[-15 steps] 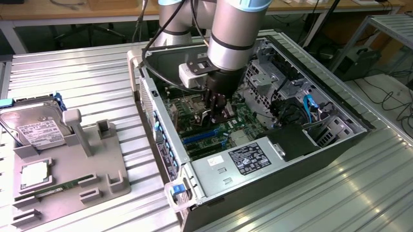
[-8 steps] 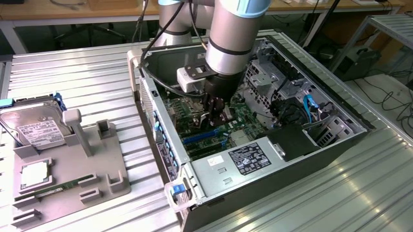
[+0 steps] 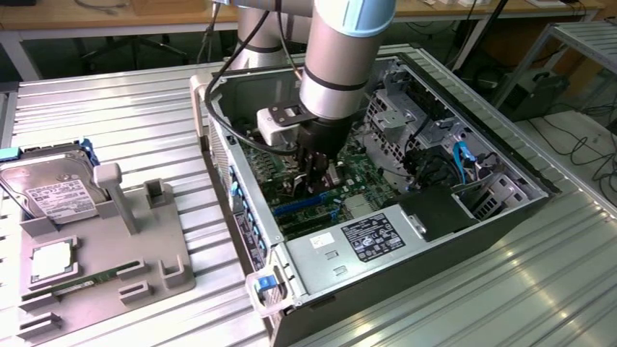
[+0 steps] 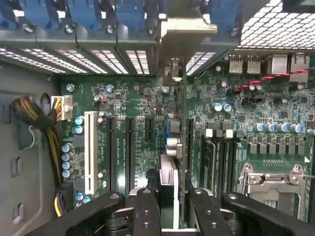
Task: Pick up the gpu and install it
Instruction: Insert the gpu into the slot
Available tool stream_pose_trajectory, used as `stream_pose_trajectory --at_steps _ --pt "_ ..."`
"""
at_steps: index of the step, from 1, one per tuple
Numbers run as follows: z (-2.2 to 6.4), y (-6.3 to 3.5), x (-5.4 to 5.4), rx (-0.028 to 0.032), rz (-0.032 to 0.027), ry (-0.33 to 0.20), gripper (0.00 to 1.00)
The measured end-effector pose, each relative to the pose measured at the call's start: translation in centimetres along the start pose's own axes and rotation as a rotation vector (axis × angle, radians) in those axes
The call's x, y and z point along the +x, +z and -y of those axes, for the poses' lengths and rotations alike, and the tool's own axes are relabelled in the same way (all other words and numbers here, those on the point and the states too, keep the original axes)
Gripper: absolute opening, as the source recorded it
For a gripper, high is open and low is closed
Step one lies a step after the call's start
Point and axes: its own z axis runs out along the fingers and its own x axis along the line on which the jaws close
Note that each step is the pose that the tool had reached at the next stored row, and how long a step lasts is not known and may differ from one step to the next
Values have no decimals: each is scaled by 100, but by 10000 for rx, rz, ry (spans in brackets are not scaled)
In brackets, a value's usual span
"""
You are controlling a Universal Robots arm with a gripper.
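My gripper (image 4: 174, 216) is shut on the gpu (image 4: 182, 147), which I see edge-on in the wrist view as a thin dark card running away from the fingers (image 4: 147, 211). Its silver end bracket (image 4: 189, 32) reaches the case's rear slot openings. The card stands upright over a dark expansion slot (image 4: 189, 142) on the green motherboard (image 4: 142, 103); whether it is seated I cannot tell. In the exterior view the arm reaches down into the open computer case (image 3: 482, 144), with the gripper (image 3: 318, 189) low over the motherboard (image 3: 362, 181).
A white slot (image 4: 91, 152), further dark slots and an empty processor socket (image 4: 273, 182) flank the card. A yellow-black cable bundle (image 4: 37, 115) lies by the case wall. Outside the case, a grey fixture (image 3: 144, 267) carries a hard drive (image 3: 53, 189) and a green memory stick (image 3: 92, 280).
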Motion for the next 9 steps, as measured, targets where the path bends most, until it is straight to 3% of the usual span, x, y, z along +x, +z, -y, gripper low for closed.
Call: stream_pose_trajectory --at_steps 9 --pt "-24 120 -1 0 -1 -1 28"
